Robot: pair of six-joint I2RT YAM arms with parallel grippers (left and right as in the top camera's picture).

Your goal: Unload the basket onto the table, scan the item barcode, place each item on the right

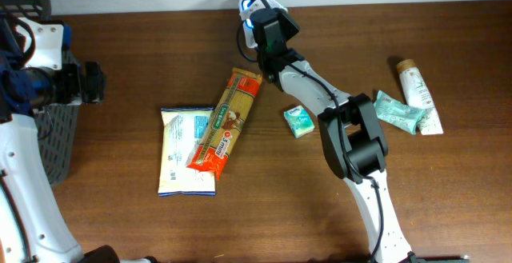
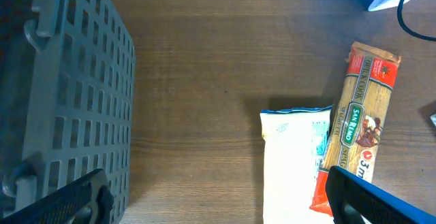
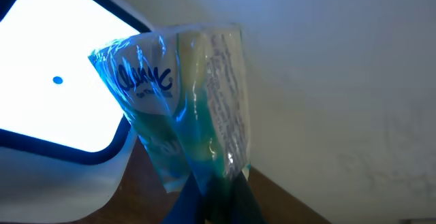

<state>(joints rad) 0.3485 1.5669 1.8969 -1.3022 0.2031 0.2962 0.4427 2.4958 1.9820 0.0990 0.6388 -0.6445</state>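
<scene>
item: clear packet (image 3: 184,108) with teal tint and print, upright, lifted off the desk (image 1: 264,215) at its far edge
scanner (image 3: 61,94): lit window just beside the clear packet
right gripper (image 3: 214,200): clamped on the clear packet's bottom end, which sticks up from it
overhead: right arm covers the clear packet
around: spaghetti pack (image 1: 226,121) overlapping white pouch (image 1: 186,151); small teal box (image 1: 299,121); teal wrapper (image 1: 398,111) against white tube (image 1: 419,95)
left gripper (image 1: 94,81): jaws wide, empty, beside grey basket (image 1: 56,135), well apart

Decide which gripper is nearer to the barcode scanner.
Right. The right gripper sits just in front of the barcode scanner, holding a teal packet up to it; the left gripper hangs open far away beside the grey basket.
</scene>
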